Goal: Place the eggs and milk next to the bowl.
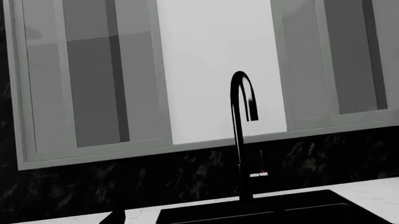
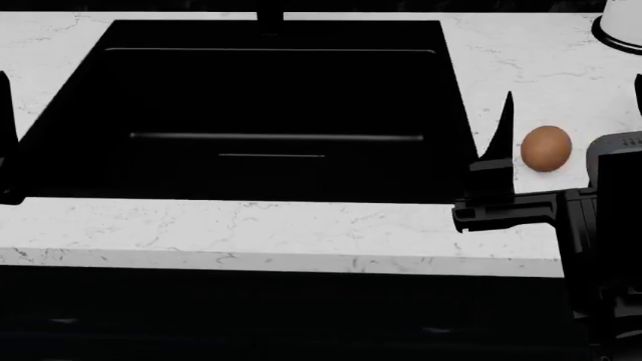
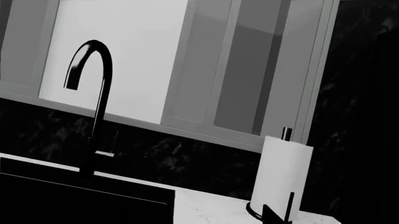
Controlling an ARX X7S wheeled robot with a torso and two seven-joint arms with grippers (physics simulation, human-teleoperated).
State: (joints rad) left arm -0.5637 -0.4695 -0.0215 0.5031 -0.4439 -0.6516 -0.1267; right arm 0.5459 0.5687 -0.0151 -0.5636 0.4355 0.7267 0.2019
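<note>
Our right gripper (image 2: 567, 150) stands near the brown egg (image 2: 546, 148) at three o'clock, fingers spread, gripping nothing, ready to close.

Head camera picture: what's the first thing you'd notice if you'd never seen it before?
The one spot of colour: a reddish-brown egg lying alone on the white marble counter, just right of the big black sink. The right pincer stands beside the egg, not touching it. In the wrist views, a tall black curved tap stands behind the sink, before a pale window.
</note>
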